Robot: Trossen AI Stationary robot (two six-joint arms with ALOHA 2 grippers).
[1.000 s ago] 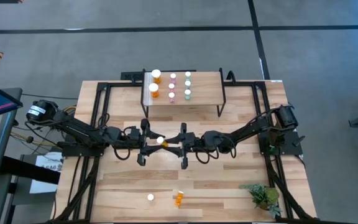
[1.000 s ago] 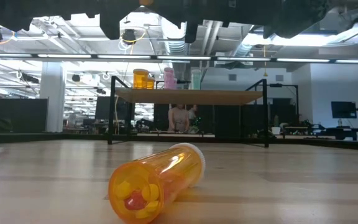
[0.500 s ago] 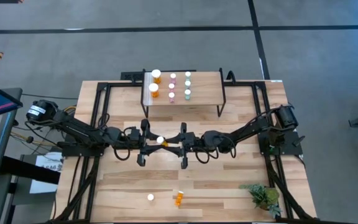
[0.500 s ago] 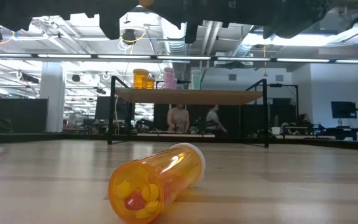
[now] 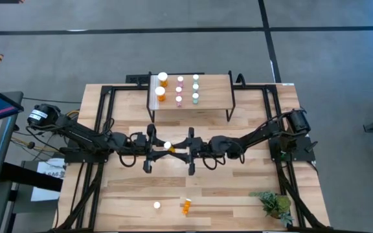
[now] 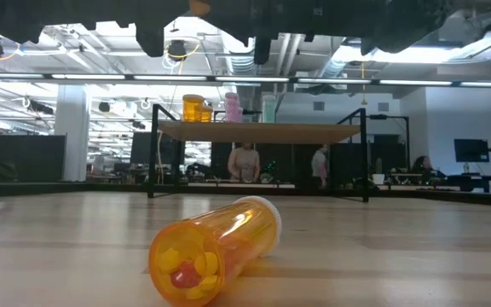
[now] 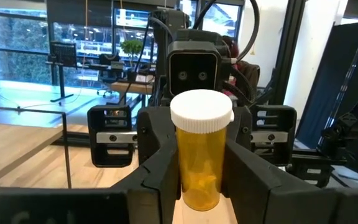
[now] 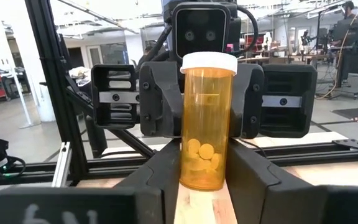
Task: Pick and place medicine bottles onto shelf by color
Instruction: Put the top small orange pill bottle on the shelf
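Note:
An orange medicine bottle (image 5: 167, 146) with a white cap stands upright in the air above the table's middle. My left gripper (image 5: 162, 148) comes at it from the table's left and my right gripper (image 5: 174, 150) from the right. They face each other, and both are shut on the bottle. The shelf (image 5: 214, 97) stands at the far middle on black legs. It carries two wide orange bottles (image 5: 161, 94), pink ones (image 5: 179, 99) and teal ones (image 5: 195, 98). Another orange bottle (image 6: 216, 251) lies on its side near the front edge. My left gripper pinches the lower part of the bottle's orange body (image 7: 186, 182) between its two fingers. The fingers (image 7: 157, 180) lie level and come from the table's left. The bottle stands upright, cap up, clear of the table. My right gripper pinches the same lower body (image 8: 190, 171) between its two fingers, on opposite sides. These fingers (image 8: 253, 177) reach in level from the table's right. Pills show through the wall just above the fingers.
A small white round thing (image 5: 157, 205) lies left of the fallen bottle (image 5: 186, 207). A green plant (image 5: 274, 203) sits at the near right corner. Black frame rails (image 5: 102, 110) run along both table sides. People (image 6: 244, 160) move in the room behind the shelf.

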